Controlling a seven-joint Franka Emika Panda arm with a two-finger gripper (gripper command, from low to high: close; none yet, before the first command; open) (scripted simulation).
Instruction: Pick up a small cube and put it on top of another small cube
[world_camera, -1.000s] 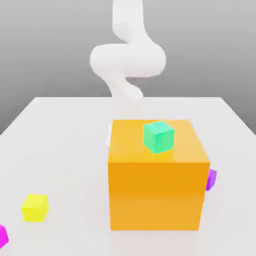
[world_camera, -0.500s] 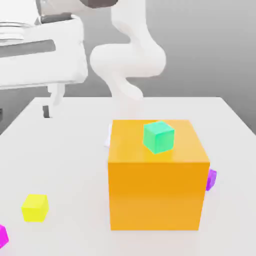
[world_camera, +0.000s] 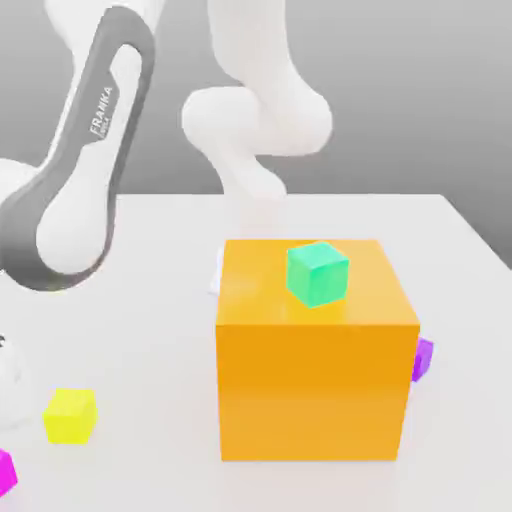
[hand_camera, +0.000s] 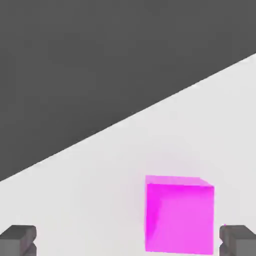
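The small magenta-pink cube (hand_camera: 179, 215) rests on the white table, and it peeks in at the bottom corner of the exterior view's left (world_camera: 5, 470). In the hand view my gripper (hand_camera: 129, 242) is open above it. Its dark fingertips (hand_camera: 19, 240) stand wide apart, and the cube lies between them, much closer to one finger. Nothing is held. A small yellow cube (world_camera: 70, 415) sits just beside the magenta one. A small violet cube (world_camera: 423, 359) pokes out behind the big orange cube (world_camera: 315, 370).
A green cube (world_camera: 318, 272) sits on top of the big orange cube. My arm's grey and white link (world_camera: 85, 160) hangs over the exterior view's left side. The table edge (hand_camera: 125, 120) runs close beyond the magenta cube.
The arm has swung down over the exterior view's left side, towards the magenta and yellow cubes. None of the cubes has moved.
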